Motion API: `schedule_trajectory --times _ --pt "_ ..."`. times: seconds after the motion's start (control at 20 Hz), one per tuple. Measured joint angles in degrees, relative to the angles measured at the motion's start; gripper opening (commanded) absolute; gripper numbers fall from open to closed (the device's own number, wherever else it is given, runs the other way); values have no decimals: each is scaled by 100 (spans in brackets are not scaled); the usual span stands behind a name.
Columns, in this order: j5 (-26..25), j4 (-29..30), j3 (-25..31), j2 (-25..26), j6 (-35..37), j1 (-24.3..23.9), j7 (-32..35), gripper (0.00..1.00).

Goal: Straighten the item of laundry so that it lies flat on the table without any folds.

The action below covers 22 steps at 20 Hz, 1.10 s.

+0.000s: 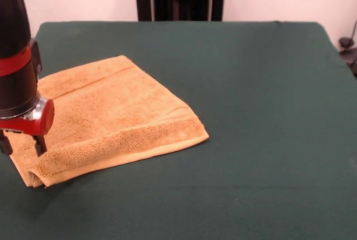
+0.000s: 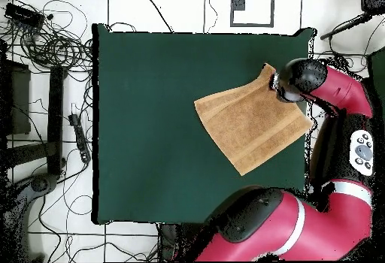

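Towel [image 1: 111, 117] lies near one side edge of the table [image 1: 262, 111], about midway along it, turned diagonal to the table edges; woven bands run along its long axis. Front edge is doubled over in a thick fold. My fingers [image 1: 22, 145] sit at the towel's corner by the table edge; they're spread, not pinching cloth. Cables [image 2: 45, 42] on floor beyond the table.
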Motion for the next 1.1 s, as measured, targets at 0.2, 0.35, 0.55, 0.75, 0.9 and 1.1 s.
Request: schedule_trajectory --times 0.2,0.35,0.55,0.75,0.9,1.1 --pt "-50 206 -1 -125 0 -2 0 100" --pt "-168 396 -1 -259 -18 -6 0 100" --pt "-274 615 -1 -406 -69 -9 0 100" --pt "-366 752 0 -482 -170 -9 0 100" --pt "-435 858 -1 -525 -344 -8 0 100" --pt "-446 886 0 -506 -540 -7 0 100"
